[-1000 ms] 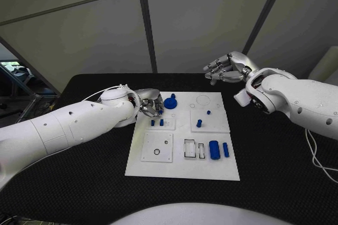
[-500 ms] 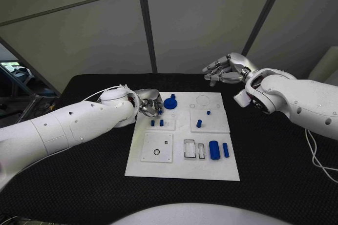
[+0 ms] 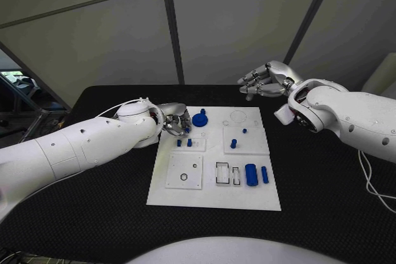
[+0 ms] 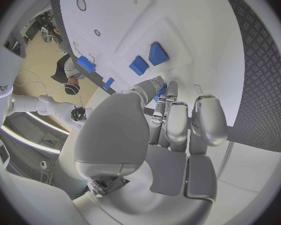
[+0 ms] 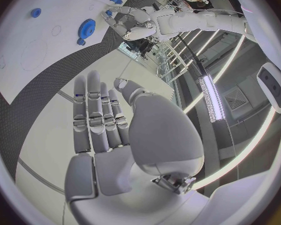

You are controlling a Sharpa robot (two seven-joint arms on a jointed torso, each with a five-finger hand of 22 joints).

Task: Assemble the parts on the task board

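Your left hand (image 3: 175,122) has barely moved, fingers curled by the blue gear (image 3: 200,121), grip unclear; right hand (image 3: 265,82) stays open, idle.

The right hand (image 5: 109,135) is empty, its fingers (image 5: 93,110) straight and side by side, held over the black counter (image 5: 15,120). Beyond lies the white board (image 5: 53,10) with a blue gear (image 5: 87,28) and a small blue part (image 5: 35,12). The left hand (image 5: 118,16) is at the gear.
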